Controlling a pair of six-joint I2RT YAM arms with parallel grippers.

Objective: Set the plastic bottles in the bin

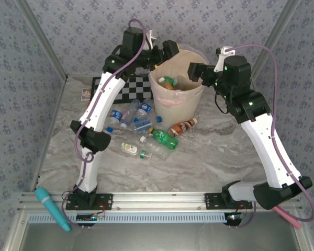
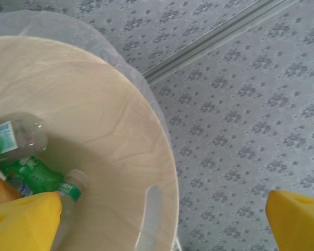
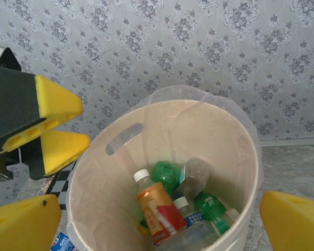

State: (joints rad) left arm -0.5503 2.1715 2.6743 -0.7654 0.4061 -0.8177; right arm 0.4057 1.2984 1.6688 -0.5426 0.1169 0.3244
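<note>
Left gripper [image 1: 169,50] is hanging over the far-left rim of the bin [image 1: 179,102]. I am holding its jaws wide apart with nothing between them. Right gripper [image 1: 197,70] is hovering at the right rim, likewise spread and empty.

Binned bottles [image 3: 158,212] are lying piled at the bottom. Loose bottles [image 1: 141,125] are lying on the table [image 1: 225,151], below and nearer my bases than both grippers, mostly front-left of the bin. I am judging the left arm [image 1: 102,99] nearer to that cluster. The brown-orange bottle [image 1: 182,127] is lying slantwise at the bin's foot, closer to the right gripper, and the green bottle [image 1: 164,138] is lying just beside it.

The left arm is crossing the cluster's left edge, so bottles may be hidden there. Clear bottles are blending into the marbled top, and I cannot count either group reliably.
</note>
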